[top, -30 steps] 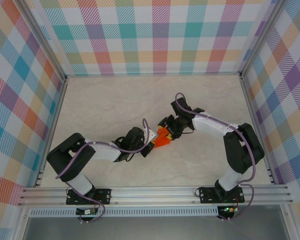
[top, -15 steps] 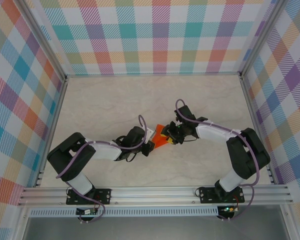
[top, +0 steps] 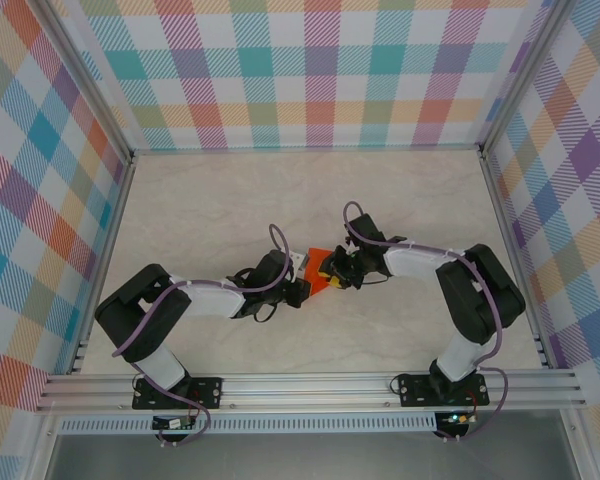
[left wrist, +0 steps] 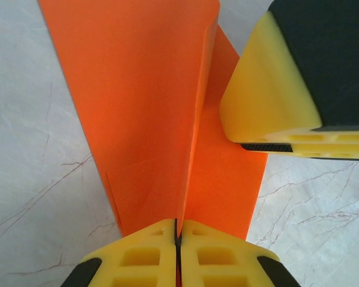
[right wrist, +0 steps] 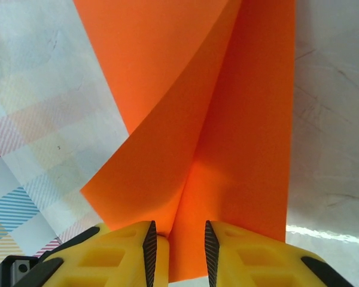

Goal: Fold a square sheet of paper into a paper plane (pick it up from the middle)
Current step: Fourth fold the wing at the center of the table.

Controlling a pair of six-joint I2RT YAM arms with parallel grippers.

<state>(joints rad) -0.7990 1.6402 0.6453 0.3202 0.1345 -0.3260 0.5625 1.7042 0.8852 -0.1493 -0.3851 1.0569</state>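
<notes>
The orange sheet of paper (top: 317, 270) lies folded into a narrow layered strip at the table's middle, between the two grippers. My left gripper (left wrist: 178, 230) is shut on the raised centre crease of the paper (left wrist: 143, 119), at its near end. In the top view the left gripper (top: 302, 281) sits at the paper's left side and my right gripper (top: 329, 274) at its right side. The right gripper (right wrist: 179, 245) stands open, jaws a little apart on either side of the lifted fold of the paper (right wrist: 227, 131). One of the right gripper's yellow fingers (left wrist: 269, 89) rests against the paper's right wing.
The marble-patterned table (top: 230, 200) is walled by checked panels (top: 320, 70) at the back and sides. An aluminium rail (top: 310, 385) with both arm bases runs along the near edge.
The right gripper has come down onto the paper and its jaws have narrowed. The left gripper has stayed shut on the crease and turned in place.
</notes>
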